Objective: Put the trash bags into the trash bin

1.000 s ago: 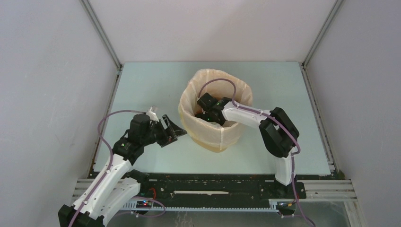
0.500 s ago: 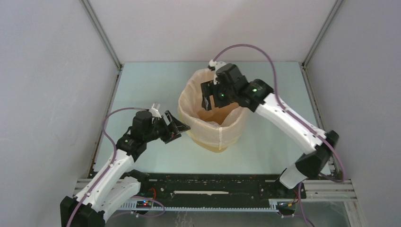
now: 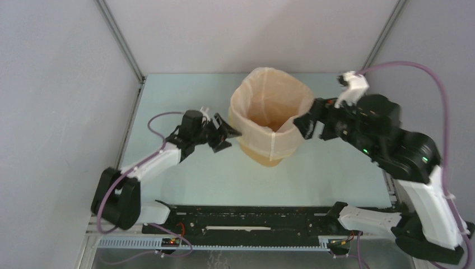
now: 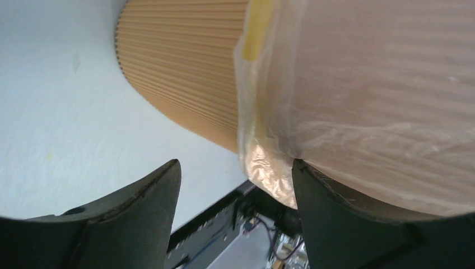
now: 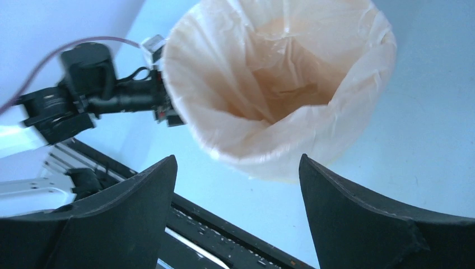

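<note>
Right gripper (image 3: 303, 124) is out of the trash bin (image 3: 268, 160): a second ago it was sunk in the mouth, half a second ago it was over the far rim, and now it hangs just beside the bin's right side, fingers spread wide with nothing between them. Its wrist view shows the trash bag (image 5: 280, 73) lining the inside and folded down over the rim all round. Left gripper (image 3: 229, 134) has reached in to the bin's left wall, fingers also spread; the bag's loose hanging edge lies in the gap and one finger looks to touch the film, but nothing is pinched. The bin, bag with it, has shifted right and slightly far on the table (image 3: 185, 101) and stands upright near the middle. We judge the bag essentially seated, with only the left skirt perhaps needing a tidy. Risk: closing on that edge and pulling could drag the thin film back off the rim.
</note>
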